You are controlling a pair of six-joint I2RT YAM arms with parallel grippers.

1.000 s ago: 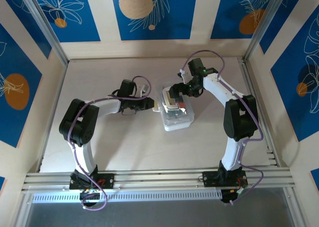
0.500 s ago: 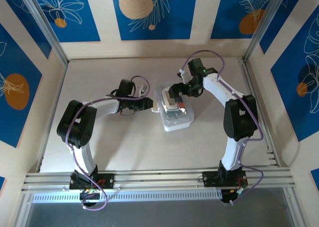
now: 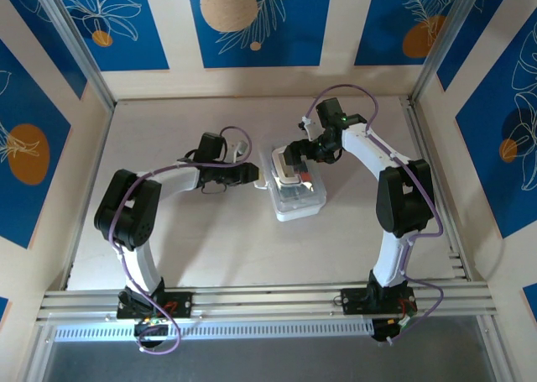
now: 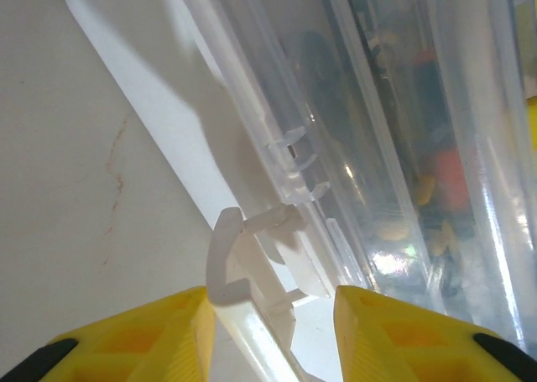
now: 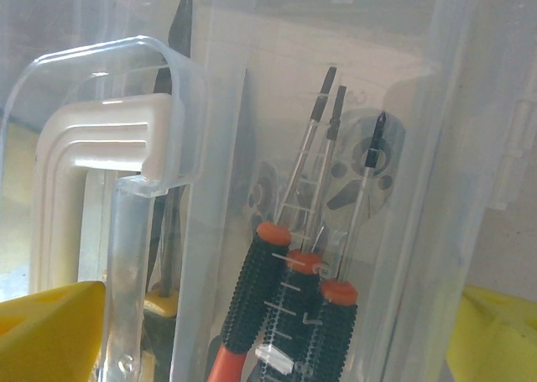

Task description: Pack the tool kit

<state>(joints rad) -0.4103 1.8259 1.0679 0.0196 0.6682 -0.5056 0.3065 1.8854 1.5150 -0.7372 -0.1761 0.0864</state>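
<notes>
On tabletop (image 3: pixel 218 239), centre: translucent case (image 3: pixel 295 201) is set, screwdrivers (image 5: pixel 289 302) seen inside.
Left fingers (image 4: pixel 126 340): held apart, white latch (image 4: pixel 231 260) on case's left edge between them, not gripped.
Right fingers (image 5: pixel 50 323): spread wide, case handle (image 5: pixel 101 143) between them, nothing gripped.

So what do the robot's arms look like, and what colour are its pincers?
The left arm and right arm have white links with chunky black joints, and a thin purple cable loops along each. The left pincer and right pincer have bright yellow fingers.
</notes>
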